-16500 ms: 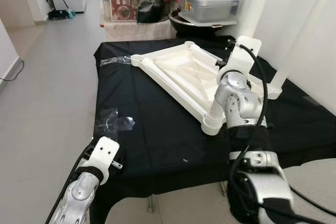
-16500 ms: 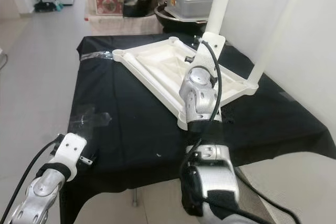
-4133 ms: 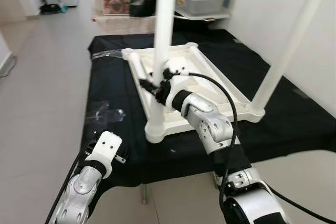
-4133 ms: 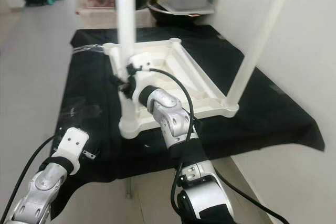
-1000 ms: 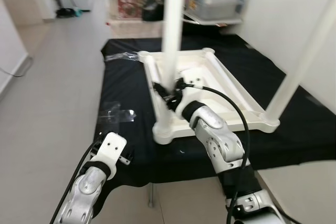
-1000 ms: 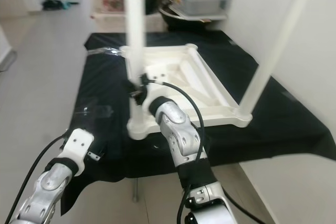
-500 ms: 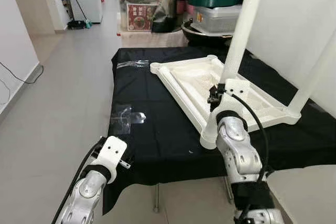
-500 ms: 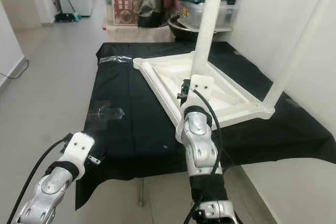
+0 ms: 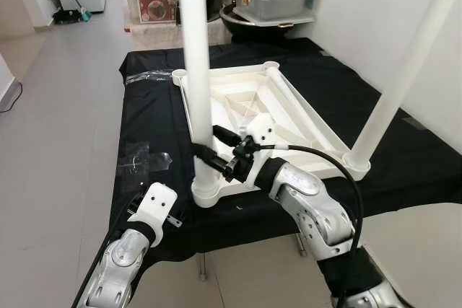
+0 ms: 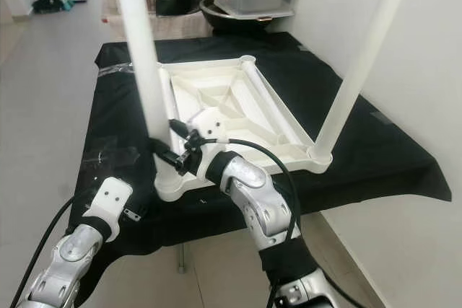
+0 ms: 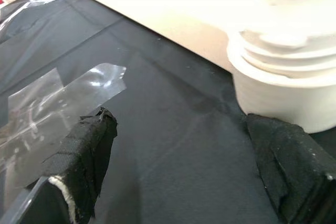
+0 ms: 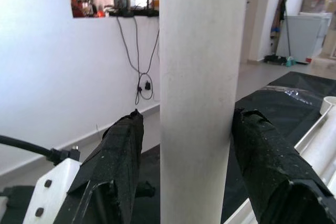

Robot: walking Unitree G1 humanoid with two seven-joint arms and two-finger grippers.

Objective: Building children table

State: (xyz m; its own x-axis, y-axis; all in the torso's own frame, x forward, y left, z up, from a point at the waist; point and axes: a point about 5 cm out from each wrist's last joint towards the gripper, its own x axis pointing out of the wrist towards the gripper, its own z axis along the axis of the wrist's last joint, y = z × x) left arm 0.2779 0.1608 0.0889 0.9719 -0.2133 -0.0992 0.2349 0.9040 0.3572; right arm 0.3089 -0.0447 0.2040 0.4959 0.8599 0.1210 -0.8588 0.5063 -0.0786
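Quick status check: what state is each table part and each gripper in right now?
Tabletop: upside down on the black cloth.
Near leg: upright in its corner socket.
Far leg: upright in its corner.
Right gripper: open around the near leg.
Left gripper: open, low beside the near leg's socket.

The white plastic tabletop lies upside down on my black-draped counter. One white leg stands upright in its near-left corner socket, another in the near-right; only the second seems fully seated.
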